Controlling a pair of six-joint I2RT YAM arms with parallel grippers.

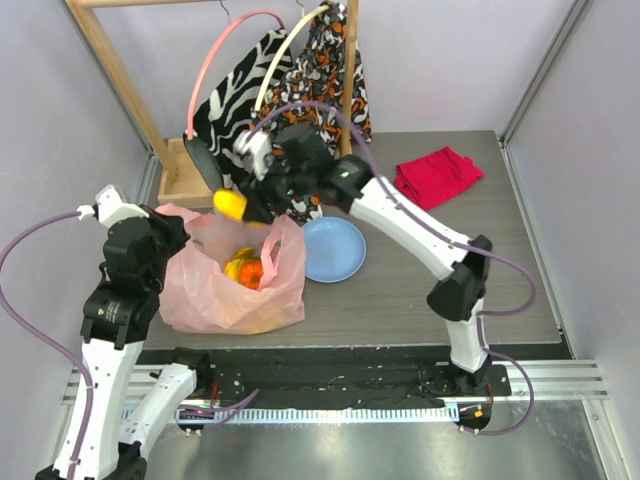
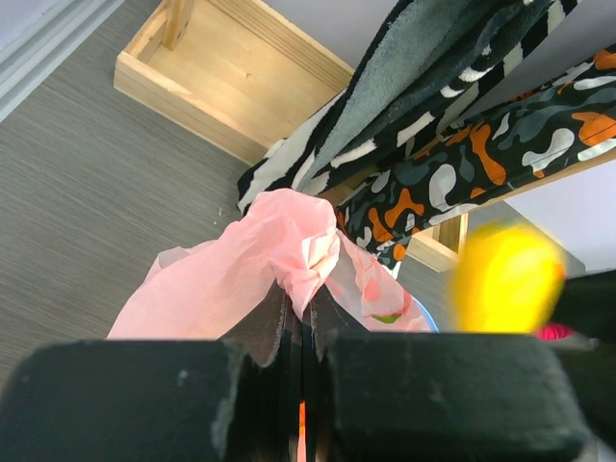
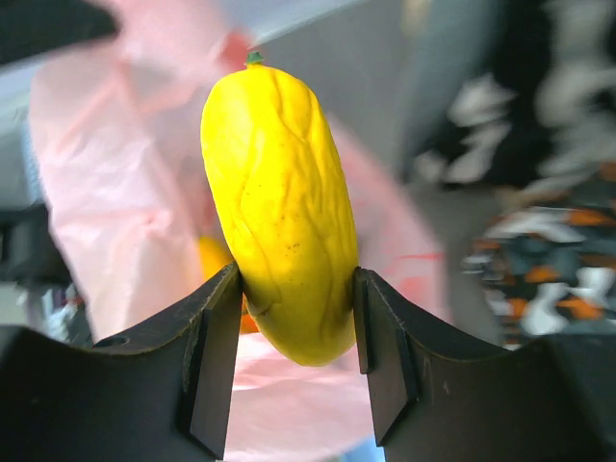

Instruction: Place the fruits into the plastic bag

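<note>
The pale-pink plastic bag (image 1: 200, 295) stands open on the table's left side. My left gripper (image 1: 170, 228) is shut on its rim, pinching a fold of the bag (image 2: 298, 255) between the jaws (image 2: 306, 313). An orange (image 1: 250, 272) and some yellow fruit lie inside the bag. My right gripper (image 1: 248, 205) is shut on a yellow oblong fruit (image 1: 230, 205) and holds it in the air above the bag's far edge. In the right wrist view the fruit (image 3: 279, 192) sits between the fingers of my right gripper (image 3: 298, 322), with the bag (image 3: 96, 192) behind it. The fruit shows blurred in the left wrist view (image 2: 505, 279).
A blue plate (image 1: 335, 250) lies right of the bag. A folded red cloth (image 1: 437, 175) lies at the back right. Patterned garments (image 1: 320, 60) hang from a wooden rack with a box base (image 1: 180, 170) just behind the bag.
</note>
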